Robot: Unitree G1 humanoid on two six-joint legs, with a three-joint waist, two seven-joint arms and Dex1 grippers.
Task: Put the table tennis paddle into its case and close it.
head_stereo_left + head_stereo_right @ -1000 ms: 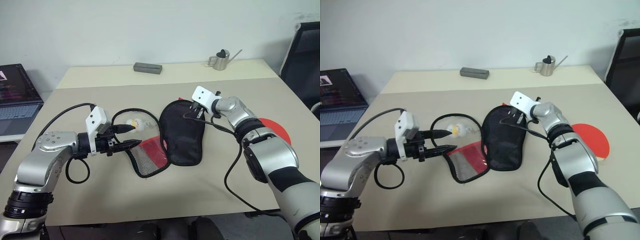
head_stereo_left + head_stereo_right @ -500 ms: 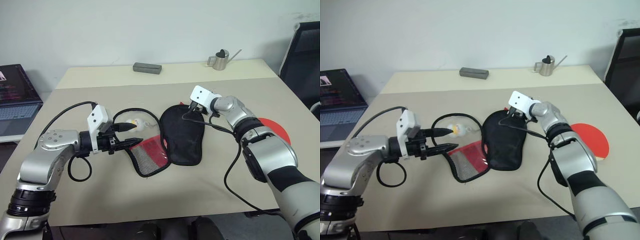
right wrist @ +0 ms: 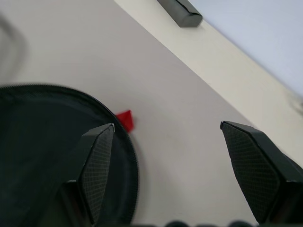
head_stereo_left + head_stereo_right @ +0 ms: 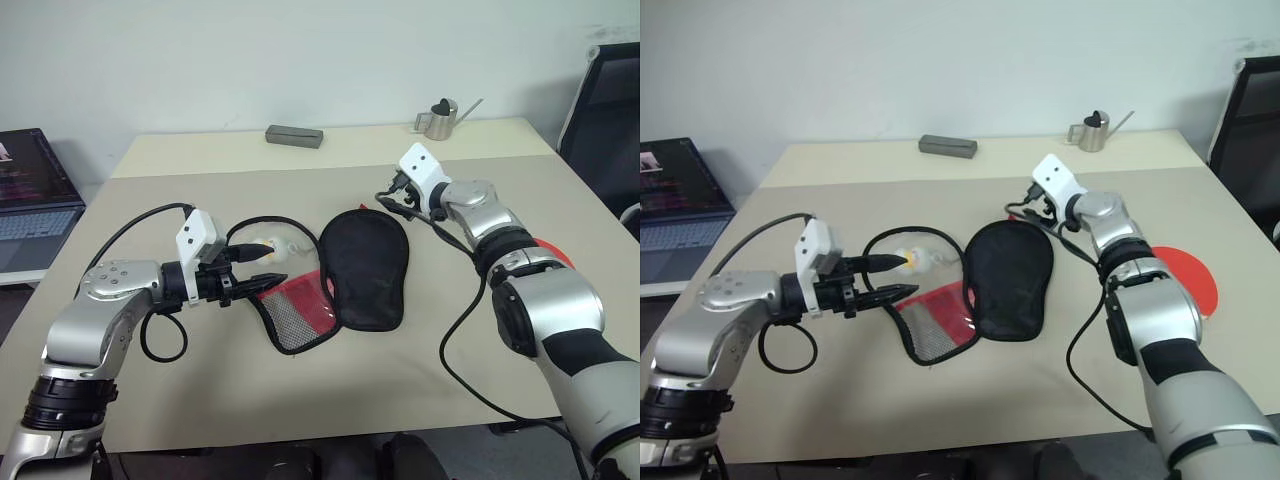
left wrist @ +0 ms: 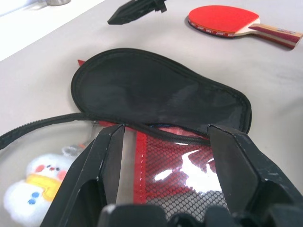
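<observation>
Paddle (image 4: pixel 1180 279) lies on the table (image 4: pixel 840 400) well right of the unzipped case (image 4: pixel 1008 278), so the empty, wide-spread right gripper (image 4: pixel 392 186) should fetch it by the handle while the part-open left gripper (image 4: pixel 270 268), holding nothing, steadies the case's mouth.

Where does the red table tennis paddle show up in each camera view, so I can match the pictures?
Left eye view: table tennis paddle at right, mostly hidden behind the right arm.
Right eye view: right of centre, past the right forearm, lying on the table.
Left wrist view: far corner of the picture, handle pointing away from the case.
Right wrist view: not in it.
Shared landmark: the case's black flap.
</observation>
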